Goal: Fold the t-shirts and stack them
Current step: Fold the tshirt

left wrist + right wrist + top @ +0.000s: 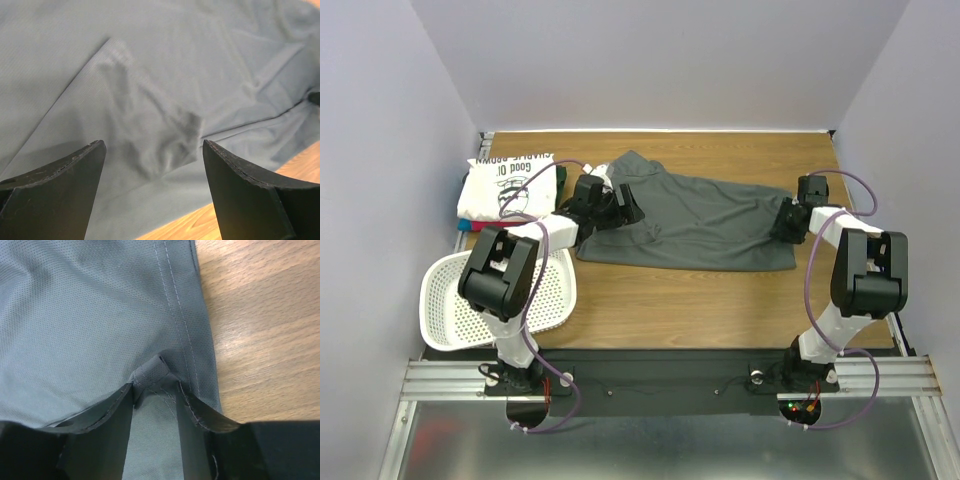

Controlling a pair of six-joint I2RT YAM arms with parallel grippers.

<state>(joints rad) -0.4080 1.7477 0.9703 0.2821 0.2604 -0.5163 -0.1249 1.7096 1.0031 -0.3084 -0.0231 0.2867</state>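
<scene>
A dark charcoal-grey t-shirt (700, 220) lies spread across the middle of the wooden table, with some wrinkles. My left gripper (620, 205) hovers at its left end. In the left wrist view the gripper (152, 150) is open wide over the grey cloth (165, 75) and holds nothing. My right gripper (788, 222) is at the shirt's right edge. In the right wrist view it (155, 387) is closing on a bunched fold of the stitched hem (152, 371). A folded white t-shirt with dark lettering (510, 185) tops a stack at the back left; blue and red edges (460, 225) show beneath it.
A white perforated plastic basket (450, 300) sits tilted at the front left, beside the left arm's base. Bare wood (680, 300) runs in front of the grey shirt and along its right side (260, 315). White walls enclose the table on three sides.
</scene>
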